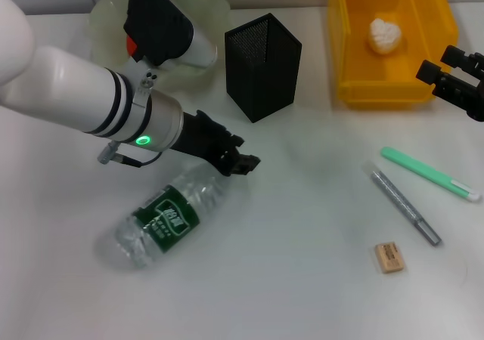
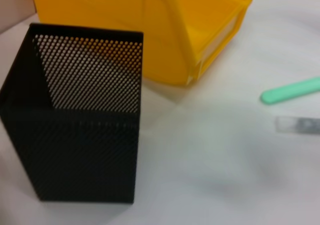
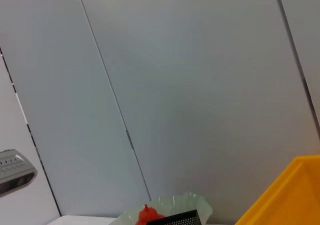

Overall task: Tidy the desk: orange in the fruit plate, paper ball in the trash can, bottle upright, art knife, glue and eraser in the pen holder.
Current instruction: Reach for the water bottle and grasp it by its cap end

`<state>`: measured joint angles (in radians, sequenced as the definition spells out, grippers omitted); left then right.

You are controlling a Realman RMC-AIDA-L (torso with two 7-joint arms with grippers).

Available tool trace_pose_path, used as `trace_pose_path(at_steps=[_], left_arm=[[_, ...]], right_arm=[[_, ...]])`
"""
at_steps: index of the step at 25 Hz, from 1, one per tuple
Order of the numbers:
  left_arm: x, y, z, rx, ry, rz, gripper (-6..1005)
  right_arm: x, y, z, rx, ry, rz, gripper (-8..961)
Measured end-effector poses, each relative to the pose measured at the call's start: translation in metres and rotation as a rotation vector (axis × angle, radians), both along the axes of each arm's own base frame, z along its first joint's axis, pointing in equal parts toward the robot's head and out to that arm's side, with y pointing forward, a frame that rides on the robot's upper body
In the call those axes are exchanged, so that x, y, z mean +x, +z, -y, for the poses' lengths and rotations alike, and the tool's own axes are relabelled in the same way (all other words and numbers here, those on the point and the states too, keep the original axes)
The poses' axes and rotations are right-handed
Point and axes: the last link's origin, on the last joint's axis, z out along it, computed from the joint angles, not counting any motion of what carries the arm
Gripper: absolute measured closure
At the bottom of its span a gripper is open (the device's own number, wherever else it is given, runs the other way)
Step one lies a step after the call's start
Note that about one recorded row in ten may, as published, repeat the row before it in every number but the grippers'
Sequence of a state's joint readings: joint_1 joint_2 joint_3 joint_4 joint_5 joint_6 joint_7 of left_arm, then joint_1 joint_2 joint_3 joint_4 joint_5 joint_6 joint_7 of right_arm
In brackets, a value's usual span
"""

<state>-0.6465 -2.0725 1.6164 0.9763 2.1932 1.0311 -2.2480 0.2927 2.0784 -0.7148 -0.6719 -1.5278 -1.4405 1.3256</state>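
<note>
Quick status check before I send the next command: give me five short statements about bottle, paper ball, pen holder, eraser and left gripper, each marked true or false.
1. The bottle stands upright. False: it lies on its side on the table.
2. The paper ball sits in the yellow bin. True.
3. The eraser is inside the pen holder. False: it lies on the table near the grey pen-shaped tool.
4. The left gripper is at the bottle's cap end. True.
5. The green tool lies on the table. True.
</note>
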Motion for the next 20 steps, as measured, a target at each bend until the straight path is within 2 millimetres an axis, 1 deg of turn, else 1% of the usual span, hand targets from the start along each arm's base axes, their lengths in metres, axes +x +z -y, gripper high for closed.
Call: trace_pose_path(at_steps=[6, 10, 16, 18, 20], left_arm=[[-0.0028, 0.0008, -0.004, 0.024, 0.046, -0.08, 575], [-0.0012, 0.0012, -0.0045, 0.025, 0.044, -0.087, 574], [0.0017, 0.0031, -0.0055, 0.006, 0.039, -0.112, 359], [-0.0006, 0.0043, -0.0061, 0.006, 0.047, -0.142, 234], [-0.0017, 0.0047, -0.0063, 0.008, 0.051, -0.158, 236]], right_arm=[[0.0001, 0.0, -0.0002, 0.001, -0.001, 0.001, 235], [0.0001, -0.0004, -0.0007, 0.001, -0.002, 0.001, 234], [-0.001, -0.0031, -0.0022, -0.006, -0.003, -0.008, 234], [-0.0011, -0.0032, -0.0021, -0.007, -0.002, -0.008, 234], [-0.0012, -0.0033, -0.0022, -0.007, -0.002, -0.008, 235]])
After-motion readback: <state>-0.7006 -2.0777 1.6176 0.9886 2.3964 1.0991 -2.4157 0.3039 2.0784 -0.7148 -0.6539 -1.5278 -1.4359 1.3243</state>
